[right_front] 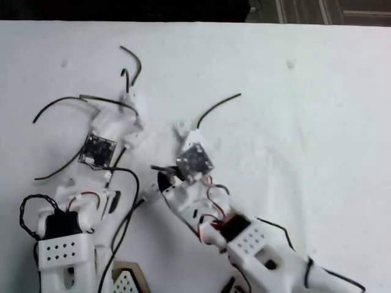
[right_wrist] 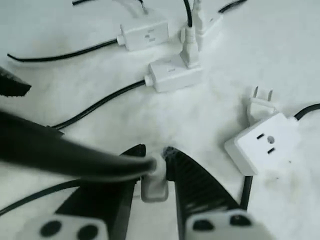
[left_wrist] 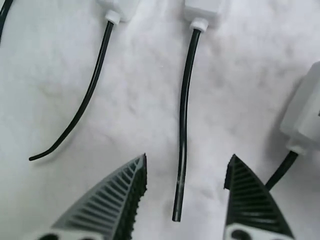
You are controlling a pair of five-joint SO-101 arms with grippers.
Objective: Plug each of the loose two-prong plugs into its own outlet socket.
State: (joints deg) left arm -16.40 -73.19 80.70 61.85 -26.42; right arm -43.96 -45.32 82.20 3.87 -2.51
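Right gripper (right_wrist: pixel 155 151) is clamped on a white plug (right_wrist: pixel 154 184). Its wrist view separates a loose two-prong plug (right_wrist: pixel 260 102) touching a free outlet socket (right_wrist: pixel 265 142) (indistinct from above). Left gripper (left_wrist: pixel 188 160) gapes astride a cable end (left_wrist: pixel 182 125).

Seated plug (right_wrist: pixel 190 47) in far outlet (right_wrist: pixel 172 75); loose 2-prong plug (right_wrist: pixel 260 104) beside near outlet (right_wrist: pixel 265 142); held plug (right_wrist: pixel 154 187) in right pincer (right_wrist: pixel 156 152).

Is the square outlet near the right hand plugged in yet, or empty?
Empty. The outlet shows bare slots, and a loose plug lies beside it, prongs exposed.
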